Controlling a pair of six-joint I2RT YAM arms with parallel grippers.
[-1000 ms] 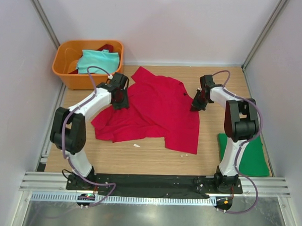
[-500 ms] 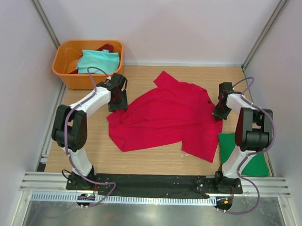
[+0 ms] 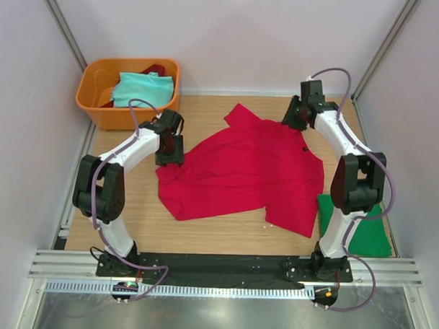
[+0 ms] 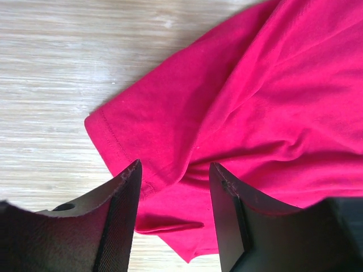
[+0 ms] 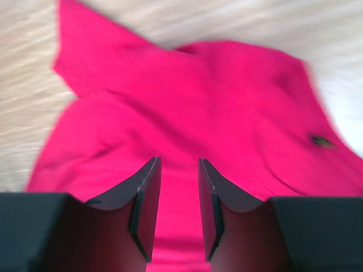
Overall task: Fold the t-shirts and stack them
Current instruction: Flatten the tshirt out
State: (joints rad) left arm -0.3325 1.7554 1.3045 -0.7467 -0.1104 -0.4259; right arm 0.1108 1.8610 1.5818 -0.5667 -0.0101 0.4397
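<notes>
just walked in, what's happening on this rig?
A red t-shirt lies spread but wrinkled on the table. Both grippers are open, holding nothing: the left gripper at the bottom hem, the right gripper over the shirt's far part. A green t-shirt lies flat at the near right; a teal t-shirt is in the orange tub.

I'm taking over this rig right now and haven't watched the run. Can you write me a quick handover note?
Left gripper: open, low over a hem on the left side of the red shirt, holding nothing.
Right gripper: open, above the red shirt near its far right edge, holding nothing.
Red shirt: spread out mid-table, wrinkled, not folded.
Green shirt: lies flat at the table's near right, by the right arm's base, and looks folded.
Teal shirt: in the orange tub.
Done: green, apparently.
Left: fold red, fetch and fold teal and dark red, stack all four.
</notes>
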